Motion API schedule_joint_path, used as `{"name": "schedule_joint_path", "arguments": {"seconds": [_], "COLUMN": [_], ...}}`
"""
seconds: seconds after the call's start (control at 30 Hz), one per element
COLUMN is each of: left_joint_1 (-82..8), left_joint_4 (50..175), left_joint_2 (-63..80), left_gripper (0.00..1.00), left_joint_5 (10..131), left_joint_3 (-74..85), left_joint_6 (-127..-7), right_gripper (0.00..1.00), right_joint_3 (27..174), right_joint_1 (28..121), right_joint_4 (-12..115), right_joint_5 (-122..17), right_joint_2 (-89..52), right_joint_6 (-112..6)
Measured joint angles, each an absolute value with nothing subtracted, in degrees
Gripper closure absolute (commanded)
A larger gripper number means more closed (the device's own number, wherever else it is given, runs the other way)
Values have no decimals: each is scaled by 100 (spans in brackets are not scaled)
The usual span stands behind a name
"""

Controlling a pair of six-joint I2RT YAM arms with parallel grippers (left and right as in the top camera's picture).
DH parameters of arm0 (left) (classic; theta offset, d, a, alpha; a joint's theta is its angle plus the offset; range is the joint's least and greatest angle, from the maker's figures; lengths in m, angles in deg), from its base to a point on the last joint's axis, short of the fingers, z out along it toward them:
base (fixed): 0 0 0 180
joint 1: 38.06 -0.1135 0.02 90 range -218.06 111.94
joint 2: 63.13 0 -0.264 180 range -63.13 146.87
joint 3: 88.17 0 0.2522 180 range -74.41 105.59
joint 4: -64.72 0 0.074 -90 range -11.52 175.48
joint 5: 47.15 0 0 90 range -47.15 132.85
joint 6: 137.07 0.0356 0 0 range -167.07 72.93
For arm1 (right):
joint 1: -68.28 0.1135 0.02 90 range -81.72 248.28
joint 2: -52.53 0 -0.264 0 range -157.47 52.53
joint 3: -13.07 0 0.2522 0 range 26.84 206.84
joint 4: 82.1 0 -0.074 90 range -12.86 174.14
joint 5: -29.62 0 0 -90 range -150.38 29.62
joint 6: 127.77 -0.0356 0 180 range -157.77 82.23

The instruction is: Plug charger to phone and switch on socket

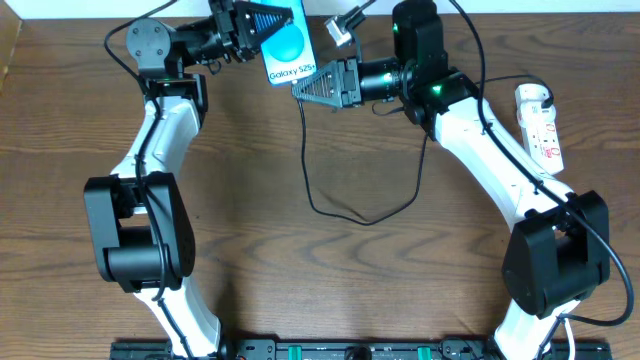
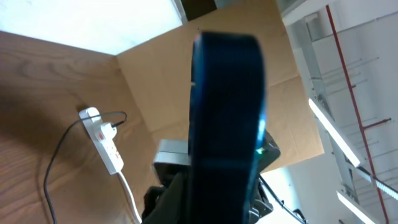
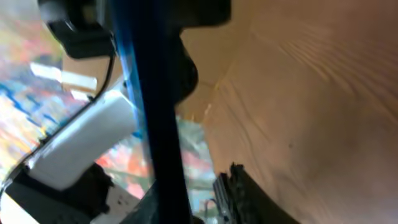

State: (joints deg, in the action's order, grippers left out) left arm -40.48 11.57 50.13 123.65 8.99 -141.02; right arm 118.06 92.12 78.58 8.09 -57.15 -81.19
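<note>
Currently, overhead view: the left end effector (image 1: pixel 255 35) is clenched on the phone (image 1: pixel 287 45), holding it up at the far edge of the table (image 1: pixel 350 290), blue screen facing the camera. The right end effector (image 1: pixel 312 85) sits at the phone's lower right corner. Whether its jaws are parted or pinching I cannot tell. The charger (image 1: pixel 312 190) drops from that spot, loops across the table and climbs back toward the right arm. The socket (image 1: pixel 540 125) lies well apart on the right side, with the right arm passing close beside it.

Left wrist view: the phone (image 2: pixel 227 112) fills the centre, edge-on and blurred. Beyond it is the socket (image 2: pixel 106 146), with a white plug seated and a thin black lead running off it (most likely the charger's far end). The switch position is too small to read.

Right wrist view: the phone (image 3: pixel 155 124) is a dark blue vertical band, very close. The connector tip is not resolvable, so whether it is seated cannot be confirmed.

Progress, as a judgement: the phone is lifted and presented, and the plug-in is in hand or just finishing. Left to do: confirm the connector is seated, then switch on the socket, which looks untouched.
</note>
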Motion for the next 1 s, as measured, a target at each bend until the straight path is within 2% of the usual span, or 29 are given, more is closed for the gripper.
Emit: {"name": "schedule_joint_path", "arguments": {"seconds": [0.17, 0.33, 0.63, 1.0], "left_joint_1": [-4142, -4323, -4349, -4340], "left_joint_4": [1373, 2300, 3583, 5277], "left_joint_2": [5013, 5002, 4999, 5002], "left_gripper": [92, 93, 93, 93], "left_joint_5": [12586, 13005, 13163, 12629], "left_joint_3": [897, 897, 495, -297], "left_joint_6": [-13914, -13392, -12054, -10749], "right_gripper": [68, 67, 68, 67], "right_joint_3": [11830, 11832, 11823, 11823], "right_joint_1": [9168, 8840, 8259, 8259], "right_joint_4": [6975, 5998, 3889, 3356], "right_joint_5": [798, 520, -935, -1997], "right_joint_2": [-5715, -5718, -5724, -5724], "right_joint_6": [-7625, -7039, -5988, -5644]}}
